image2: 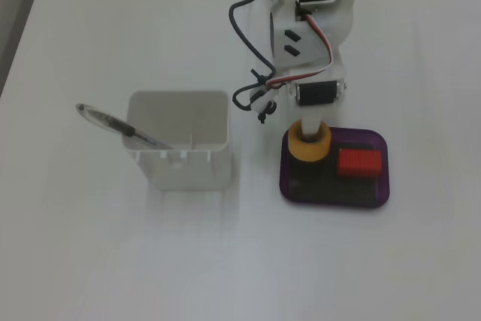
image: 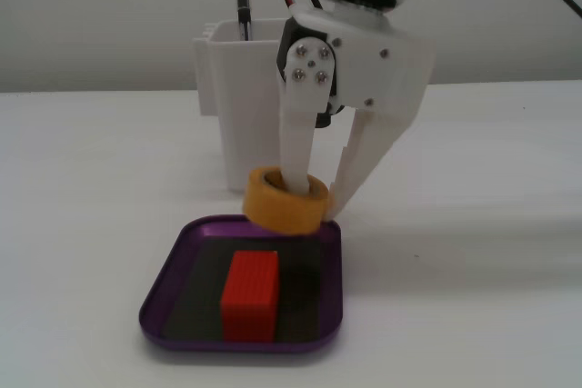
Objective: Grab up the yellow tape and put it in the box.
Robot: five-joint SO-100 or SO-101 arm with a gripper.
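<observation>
- Tool (image: 314, 197) clamps the yellow tape (image: 284, 202), one finger through its hollow core, above the purple tray's (image: 173, 265) upper-left rim.
- Looks light and stiff; wall grip suits it.

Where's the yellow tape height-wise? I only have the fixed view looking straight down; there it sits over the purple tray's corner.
Observer: In a fixed view, the yellow tape hangs slightly tilted over the purple tray's rear rim. It seems to be off the floor.
Operator: Grip solid?
Observer: The gripper has one finger down through the core and the other against the outer wall.
Operator: Red block in the way?
Observer: The red block stands taller than the rim, with bare floor between it and the tape.
</observation>
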